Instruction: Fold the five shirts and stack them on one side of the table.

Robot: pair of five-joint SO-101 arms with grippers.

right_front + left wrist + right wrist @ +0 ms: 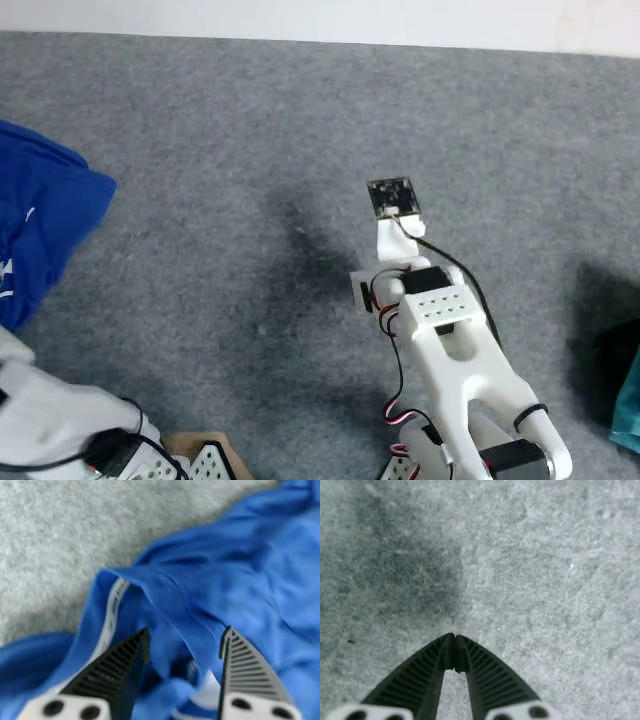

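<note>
Here the crumpled bright blue fabric shirt [40, 220] lies at the left edge of the grey felt-covered table [220, 120]. The left gripper [185, 632] hangs just over it, jaws spread wide. The right gripper [455, 639] is over bare felt, jaws pressed together.

Blue shirt [40, 220]: unfolded, crumpled, bunched at the left edge of the grey surface [250, 130] in the high view. Its collar [114, 607] shows a white inner band, with creased cloth around it. Teal fabric [628, 405] sliver at far right edge, cut off.
</note>
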